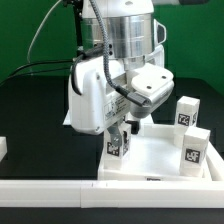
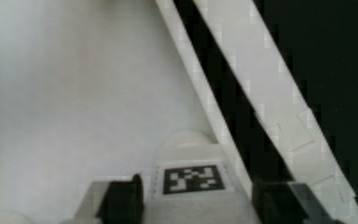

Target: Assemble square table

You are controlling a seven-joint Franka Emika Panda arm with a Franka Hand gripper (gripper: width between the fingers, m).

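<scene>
The white square table top lies flat at the exterior view's lower right. My gripper points down over its near-left corner and is opening around a stubby white tagged leg, upright at that corner. In the wrist view the leg sits between my two dark fingers, above the pale table top and its raised rim. Two more tagged legs stand upright on the right side of the top, one at the far right and one at the near right.
A long white bar runs along the table's front edge, just in front of the top; it also shows in the wrist view beyond a dark gap. A small white piece sits at the exterior view's left edge. The table is black.
</scene>
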